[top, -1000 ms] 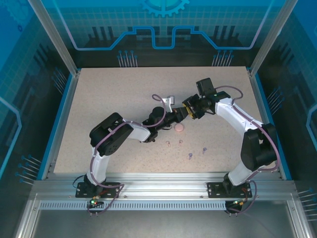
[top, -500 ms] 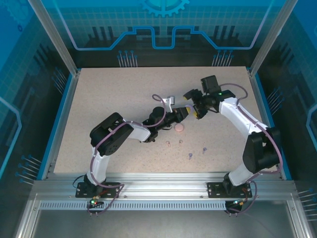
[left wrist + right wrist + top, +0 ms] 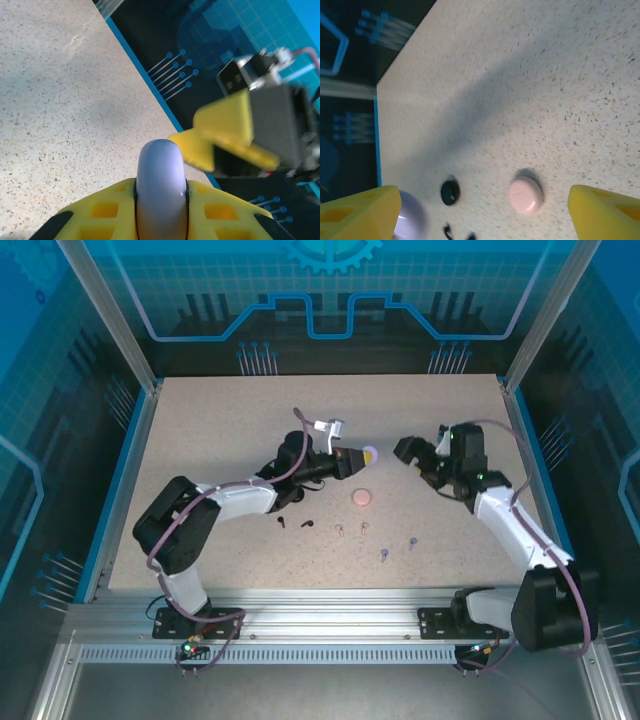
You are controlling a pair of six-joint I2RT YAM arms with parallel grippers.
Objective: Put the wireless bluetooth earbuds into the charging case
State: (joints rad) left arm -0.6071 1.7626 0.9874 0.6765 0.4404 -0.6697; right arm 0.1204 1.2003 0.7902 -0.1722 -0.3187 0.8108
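Above the middle of the table (image 3: 200, 440), the left claw (image 3: 358, 457) was clamped on the pale purple case (image 3: 371, 453), seemingly off the surface, with the case's rounded edge poking out past the fingers. From the left wrist view the case looked closed, though that could not be told for certain. Facing it and just apart, the right claw (image 3: 413, 454) stood with its fingers wide and nothing between them. Every earbud that could be seen lay loose on the table, nearer the arm bases. The black pair (image 3: 283, 522), the pink pair (image 3: 340, 530) and the purple pair (image 3: 384, 554) made a rough row, none in a case. The pink case (image 3: 361, 498) sat on the table just behind the pink pair, and the right wrist view showed a small black case (image 3: 450, 192) a little way from it. Judged from that, the job had hardly begun: no earbud was seated, the held case probably needed its lid lifted, and all six earbuds remained to be matched to the three cases.
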